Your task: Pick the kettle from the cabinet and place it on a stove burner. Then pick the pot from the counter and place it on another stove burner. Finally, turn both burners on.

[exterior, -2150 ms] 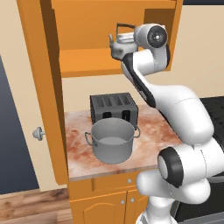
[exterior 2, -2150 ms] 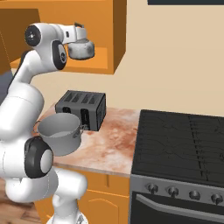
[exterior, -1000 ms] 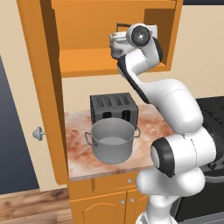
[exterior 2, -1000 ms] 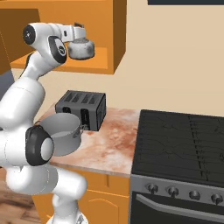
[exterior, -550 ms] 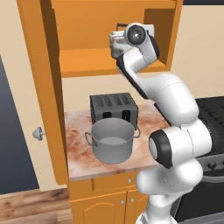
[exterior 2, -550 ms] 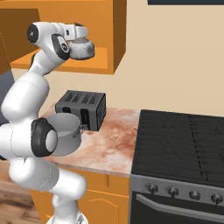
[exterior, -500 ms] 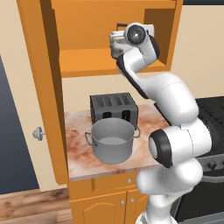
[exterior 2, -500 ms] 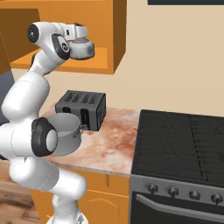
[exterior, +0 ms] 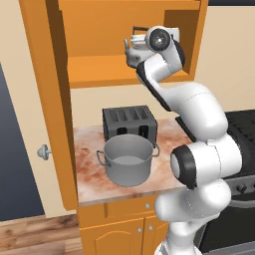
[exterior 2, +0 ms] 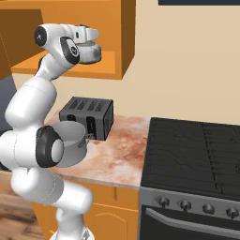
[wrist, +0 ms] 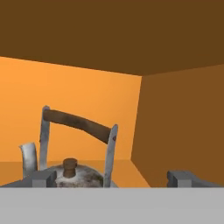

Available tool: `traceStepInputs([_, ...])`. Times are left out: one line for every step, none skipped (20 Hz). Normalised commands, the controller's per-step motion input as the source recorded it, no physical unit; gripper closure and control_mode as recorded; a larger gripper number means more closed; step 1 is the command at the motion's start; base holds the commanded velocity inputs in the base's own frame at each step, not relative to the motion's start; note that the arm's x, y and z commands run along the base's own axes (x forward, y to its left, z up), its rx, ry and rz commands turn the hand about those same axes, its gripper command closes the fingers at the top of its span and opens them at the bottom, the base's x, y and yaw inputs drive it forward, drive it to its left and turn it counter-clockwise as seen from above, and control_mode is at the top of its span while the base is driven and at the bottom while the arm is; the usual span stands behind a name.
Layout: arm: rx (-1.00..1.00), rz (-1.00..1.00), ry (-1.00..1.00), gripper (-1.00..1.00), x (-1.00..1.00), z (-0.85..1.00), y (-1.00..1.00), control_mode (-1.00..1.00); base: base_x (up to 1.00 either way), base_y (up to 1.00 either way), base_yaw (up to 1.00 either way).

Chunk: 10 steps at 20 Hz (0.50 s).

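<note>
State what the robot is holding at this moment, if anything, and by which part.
Nothing is held. The gripper is open in front of the kettle, its jaws not closed on the handle.

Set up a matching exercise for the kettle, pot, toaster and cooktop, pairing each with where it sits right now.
Things:
1. kettle
2. pot
3. toaster
4. cooktop

Places:
A. at the back of the counter, against the wall
B. on the cabinet shelf, in front of the open fingers
C. to the right of the counter, nothing on its grates
D. near the counter's front edge

Pairs: 1-B, 2-D, 3-A, 4-C
</note>
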Motion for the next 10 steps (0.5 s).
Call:
traceStepInputs([0.01,0.00,0.00,-1.00,0.12,0.00,0.00,-1.00,0.00,0.00,0.00])
traceStepInputs([0.01,0.00,0.00,-1.00,0.13,0.00,0.00,-1.00,0.00,0.00,0.00])
traceStepInputs([0.00,0.00,0.00,-1.00,0.14,0.00,0.00,-1.00,0.00,0.00,0.00])
traceStepInputs([0.00,0.00,0.00,-1.00,0.13,0.00,0.00,-1.00,0.00,0.00,0.00])
traceStepInputs([0.00,0.00,0.00,-1.00,0.18,0.00,0.00,-1.00,0.00,0.00,0.00])
traceStepInputs([0.00,0.00,0.00,-1.00,0.16,0.00,0.00,-1.00,0.00,0.00,0.00])
traceStepInputs([0.00,0.00,0.00,-1.00,0.17,0.00,0.00,-1.00,0.00,0.00,0.00])
traceStepInputs([0.00,0.00,0.00,-1.00,0.11,0.00,0.00,-1.00,0.00,0.00,0.00])
traceStepInputs([0.00,0.00,0.00,-1.00,0.10,0.00,0.00,-1.00,0.00,0.00,0.00])
traceStepInputs([0.00,0.00,0.00,-1.00,0.06,0.00,0.00,-1.00,0.00,0.00,0.00])
